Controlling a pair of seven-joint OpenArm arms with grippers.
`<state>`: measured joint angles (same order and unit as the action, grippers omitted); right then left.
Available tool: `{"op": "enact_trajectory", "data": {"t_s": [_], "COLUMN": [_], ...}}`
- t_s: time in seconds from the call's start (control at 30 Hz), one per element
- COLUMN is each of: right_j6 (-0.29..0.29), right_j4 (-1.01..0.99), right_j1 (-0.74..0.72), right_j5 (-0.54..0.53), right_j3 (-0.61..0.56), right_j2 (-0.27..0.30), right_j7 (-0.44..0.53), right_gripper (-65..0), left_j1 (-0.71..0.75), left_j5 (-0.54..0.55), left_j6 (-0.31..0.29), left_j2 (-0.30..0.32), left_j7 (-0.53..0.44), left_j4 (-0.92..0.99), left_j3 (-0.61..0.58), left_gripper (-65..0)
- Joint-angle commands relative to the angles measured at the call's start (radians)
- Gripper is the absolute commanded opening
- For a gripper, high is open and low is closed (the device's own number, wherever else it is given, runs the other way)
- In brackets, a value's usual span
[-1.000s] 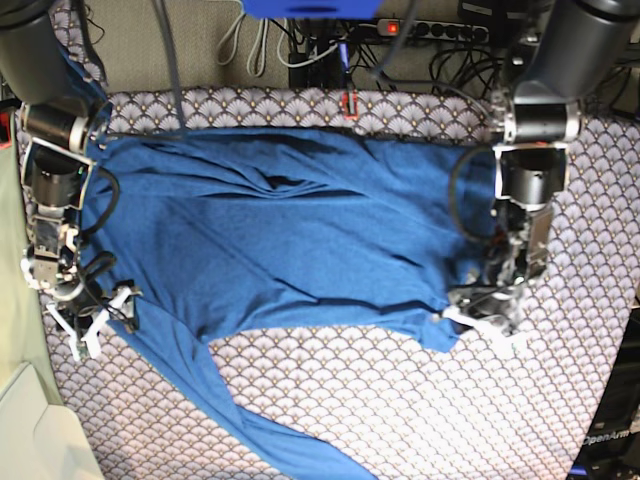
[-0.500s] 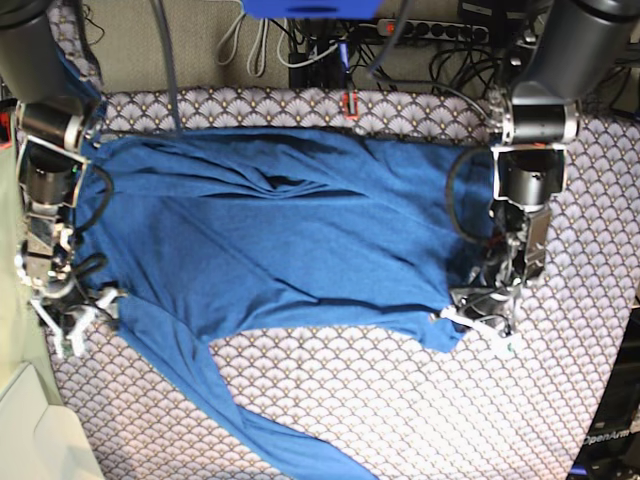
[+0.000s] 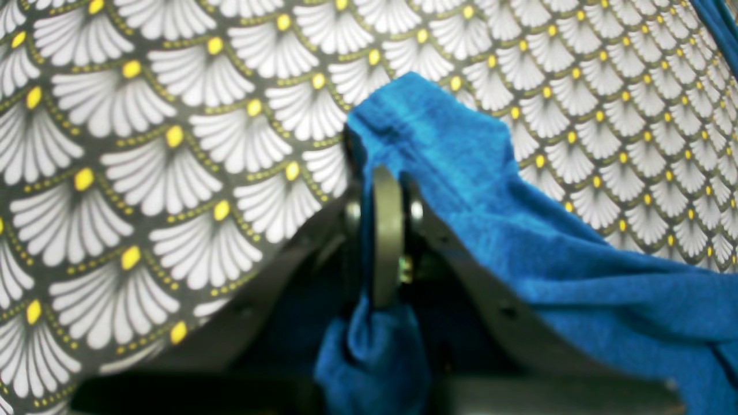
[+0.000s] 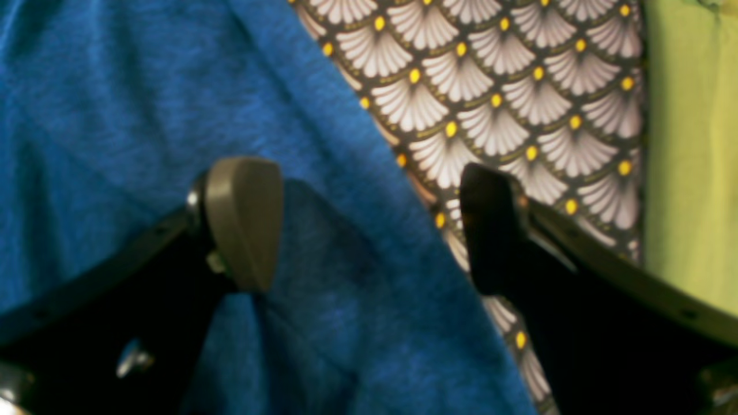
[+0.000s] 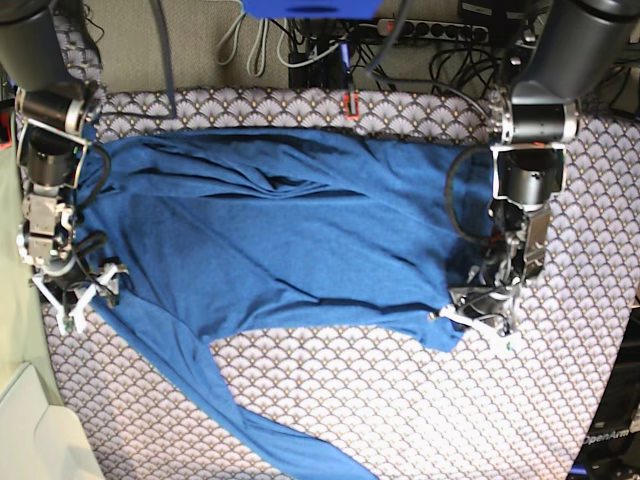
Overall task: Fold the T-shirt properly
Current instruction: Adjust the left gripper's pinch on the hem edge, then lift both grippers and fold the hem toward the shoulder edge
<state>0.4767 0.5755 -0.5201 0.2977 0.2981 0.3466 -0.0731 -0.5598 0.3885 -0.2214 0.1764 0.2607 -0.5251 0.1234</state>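
Across the patterned bench [image 5: 380, 400] the T-shirt [image 5: 290, 230] lies spread, one sleeve trailing toward the near edge — laid flat for folding. At its right corner the left hand [image 5: 478, 312] is pinching the hem; at the left, the right hand [image 5: 75, 300] is spread wide, straddling the cloth's edge.

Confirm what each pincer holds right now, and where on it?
Left pincer is shut on the T-shirt, pinching a corner of its edge. Right pincer is open, straddling the shirt's edge, holding nothing.
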Motion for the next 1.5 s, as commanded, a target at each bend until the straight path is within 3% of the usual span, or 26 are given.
{"op": "enact_trajectory", "data": {"t_s": [0.0, 0.3, 0.4, 0.63, 0.87, 1.23, 1.47], "right_j6": [-0.002, -0.002, -0.002, -0.002, -0.002, 0.004, 0.017], "right_j4": [0.015, -0.016, -0.07, -0.084, -0.081, 0.159, 0.277], "right_j1": [-0.028, -0.012, -0.016, -0.019, -0.033, 0.061, 0.143], "right_j5": [-0.009, -0.009, -0.009, -0.009, -0.009, -0.022, -0.128], "right_j3": [0.003, 0.003, 0.003, 0.003, 0.002, 0.01, 0.01], "right_j2": [0.013, 0.015, 0.016, 0.015, 0.021, 0.012, 0.012], "right_j7": [0.023, 0.029, 0.031, 0.031, 0.031, 0.029, 0.028], "right_gripper": [-16.9, -17.9, -22.1, -40.3, -65.0, -65.0, -65.0], "left_j1": [-0.032, -0.03, -0.03, -0.03, -0.03, -0.033, 0.036], "left_j5": [0.007, 0.007, 0.007, 0.007, 0.007, 0.017, 0.017], "left_j6": [-0.008, -0.008, -0.008, -0.008, -0.008, -0.009, -0.005], "left_j2": [0.007, 0.007, 0.007, 0.007, 0.007, 0.007, 0.007], "left_j7": [-0.021, -0.021, -0.021, -0.021, -0.022, -0.022, -0.002], "left_j4": [-0.014, -0.014, -0.014, -0.014, -0.016, -0.03, -0.215], "left_j3": [0.002, 0.002, 0.002, 0.002, 0.002, 0.005, 0.009], "left_gripper": [-63.7, -63.7, -63.7, -63.7, -64.7, -64.7, -64.7]}}
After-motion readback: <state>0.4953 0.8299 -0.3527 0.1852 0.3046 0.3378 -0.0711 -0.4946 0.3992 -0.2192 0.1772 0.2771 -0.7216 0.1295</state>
